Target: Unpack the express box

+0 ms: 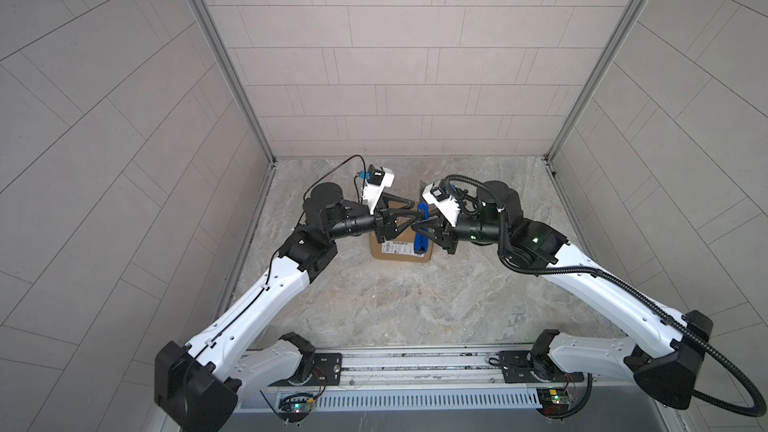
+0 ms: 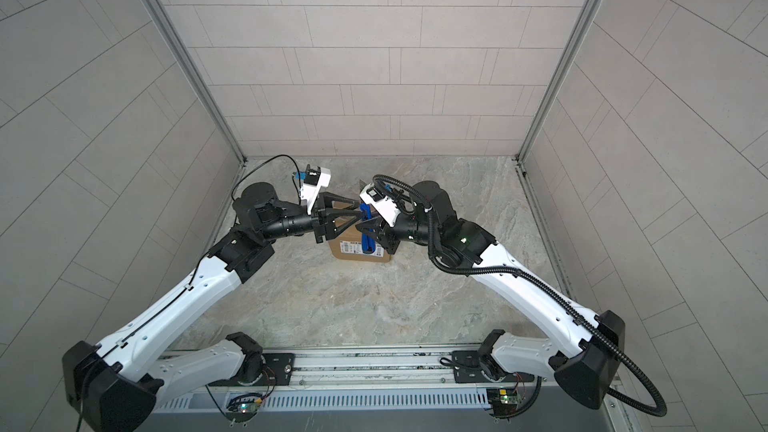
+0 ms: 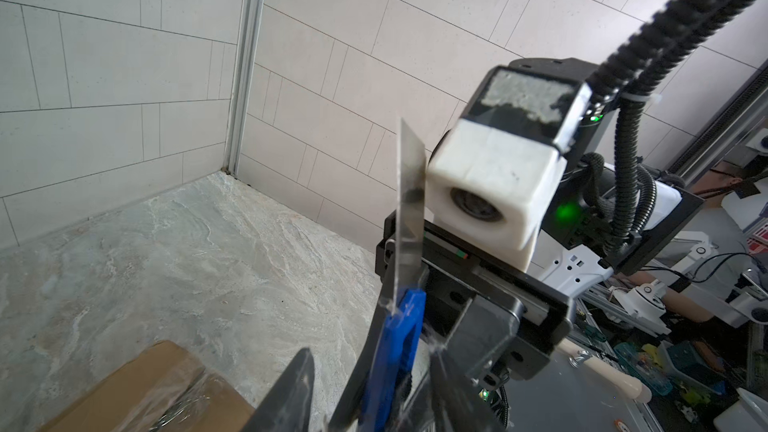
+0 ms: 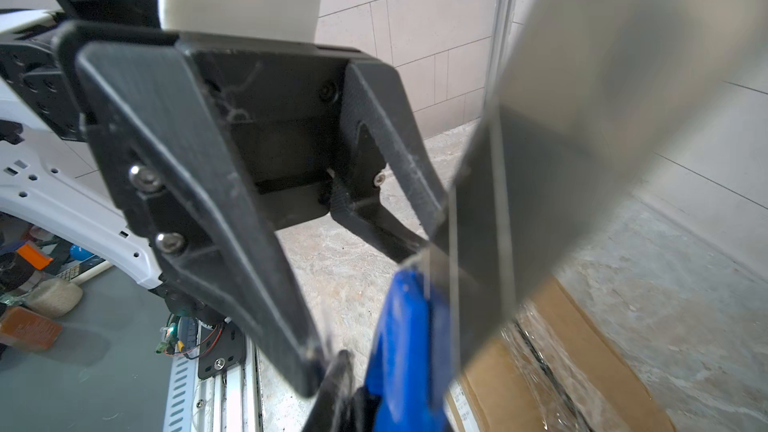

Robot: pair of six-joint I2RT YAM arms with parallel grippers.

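The right gripper (image 1: 423, 224) clenches the blue plastic utility knife (image 1: 420, 243), its steel blade (image 3: 409, 184) extended, just above the small brown cardboard express box (image 1: 399, 254) lying taped beneath both jaws, while the left gripper (image 1: 413, 214) stands released with its jaws apart astride that knife, apparently to reseat it for cutting.

Bright diffuse light, faint soft shadows, fisheye bending at top-view edges, silver metal blade (image 4: 602, 97) blurred in right wrist view.

The left gripper (image 4: 370, 305) is facing the lens, its jaws standing apart on either side of the blue knife (image 4: 405, 347). The blade (image 4: 582, 97) is looming close and blurred. The taped box (image 4: 590, 351) is lying behind.
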